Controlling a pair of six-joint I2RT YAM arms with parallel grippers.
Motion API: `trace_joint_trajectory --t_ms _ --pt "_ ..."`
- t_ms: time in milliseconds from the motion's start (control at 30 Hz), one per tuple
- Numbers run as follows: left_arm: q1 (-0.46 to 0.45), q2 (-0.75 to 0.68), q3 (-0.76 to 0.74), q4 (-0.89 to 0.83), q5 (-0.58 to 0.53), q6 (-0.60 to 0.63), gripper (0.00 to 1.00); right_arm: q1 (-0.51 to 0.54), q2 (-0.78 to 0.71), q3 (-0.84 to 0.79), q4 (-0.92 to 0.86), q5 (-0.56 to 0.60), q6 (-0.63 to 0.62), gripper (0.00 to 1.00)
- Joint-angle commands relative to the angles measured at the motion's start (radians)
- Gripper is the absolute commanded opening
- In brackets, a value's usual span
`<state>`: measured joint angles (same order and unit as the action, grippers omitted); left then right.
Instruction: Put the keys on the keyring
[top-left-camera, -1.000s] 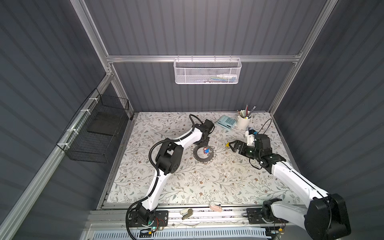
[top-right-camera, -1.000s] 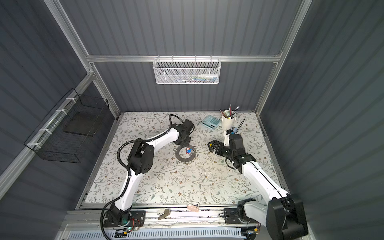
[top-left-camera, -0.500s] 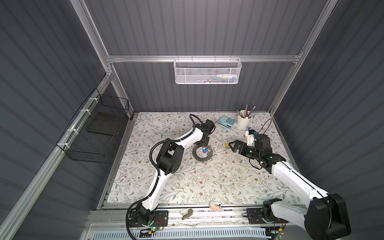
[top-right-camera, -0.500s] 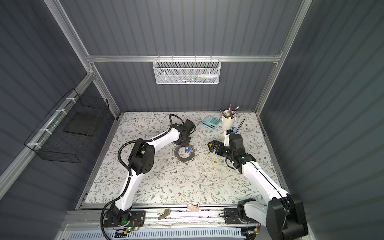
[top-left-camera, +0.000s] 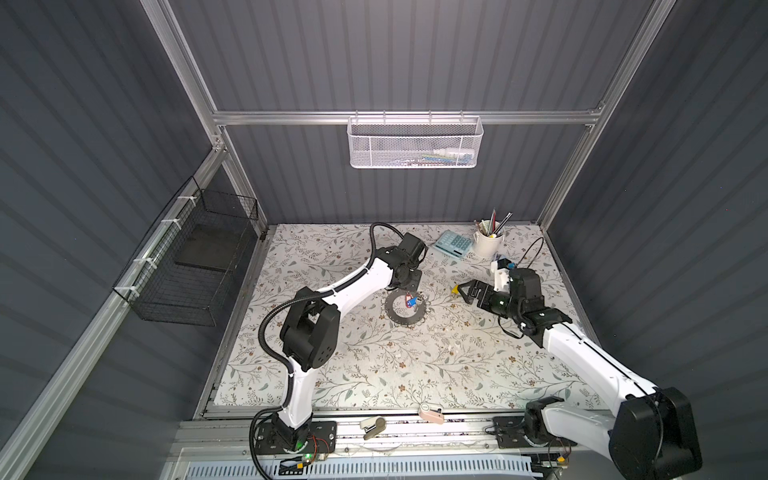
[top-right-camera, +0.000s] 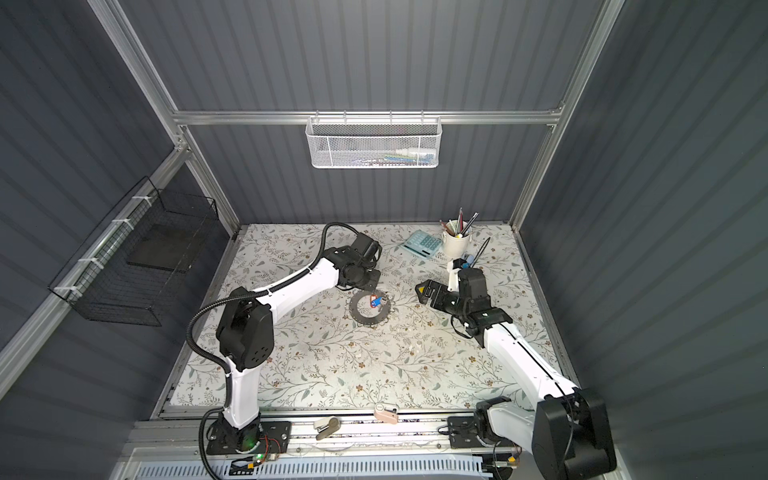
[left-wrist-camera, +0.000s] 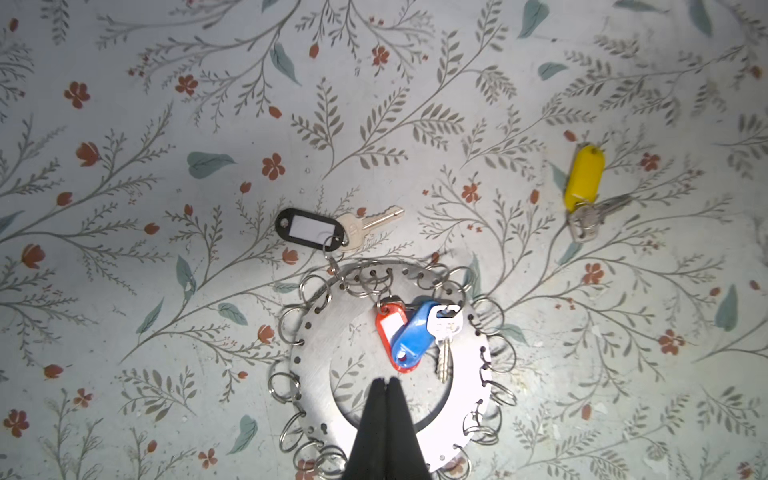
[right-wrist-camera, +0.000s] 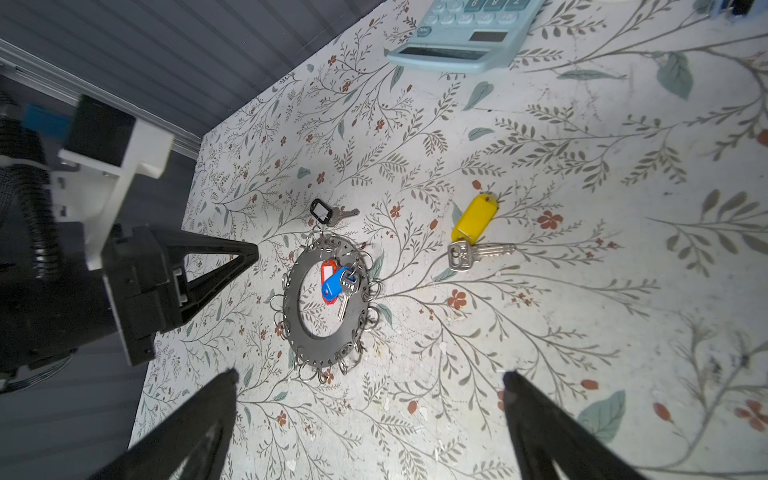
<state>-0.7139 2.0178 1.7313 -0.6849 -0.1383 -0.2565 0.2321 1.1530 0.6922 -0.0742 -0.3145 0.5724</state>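
The keyring (left-wrist-camera: 316, 332) lies flat on the flowered mat, seen in both top views (top-left-camera: 405, 320) (top-right-camera: 370, 319) and in the right wrist view (right-wrist-camera: 293, 291). A red-tagged key (left-wrist-camera: 388, 324) and a blue-tagged key (left-wrist-camera: 411, 336) hang from its loops and lie in its open centre. A black-tagged key (left-wrist-camera: 307, 228) sits on an outer loop. A yellow-tagged key (left-wrist-camera: 584, 176) (right-wrist-camera: 473, 220) lies loose to the right. My left gripper (left-wrist-camera: 386, 380) (top-left-camera: 411, 278) is shut and empty above the ring's centre. My right gripper (right-wrist-camera: 370, 374) (top-left-camera: 465, 291) stands open over the mat near the yellow-tagged key.
A pale blue calculator (top-left-camera: 453, 243) and a white cup of pens (top-left-camera: 488, 245) stand at the back right. A white mesh basket (top-left-camera: 415, 143) hangs on the back wall, a black wire basket (top-left-camera: 195, 257) on the left wall. A stapler (top-left-camera: 372, 426) lies on the front rail.
My left wrist has risen. The right arm has not moved.
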Motion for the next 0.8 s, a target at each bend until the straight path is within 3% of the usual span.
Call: trace_joint_trajectory --t_ms 0,67,200,433,767 --pt "0.015 0.013 0.003 -0.019 -0.03 -0.044 0.31 0.003 0.005 0.023 0.016 -0.012 0.014 0.99" --pt "0.038 0.034 0.022 -0.033 -0.021 -0.082 0.37 0.002 0.003 0.023 0.017 -0.012 0.017 0.99" --pt "0.103 0.087 0.066 -0.056 0.073 -0.137 0.4 0.004 -0.004 0.024 0.007 -0.012 0.023 0.99" --pt "0.129 0.234 0.226 -0.207 0.043 -0.112 0.48 0.004 -0.011 0.005 0.007 -0.051 0.03 0.99" --pt "0.112 0.308 0.237 -0.178 0.062 -0.112 0.55 0.004 -0.006 0.012 -0.006 -0.052 0.013 0.99"
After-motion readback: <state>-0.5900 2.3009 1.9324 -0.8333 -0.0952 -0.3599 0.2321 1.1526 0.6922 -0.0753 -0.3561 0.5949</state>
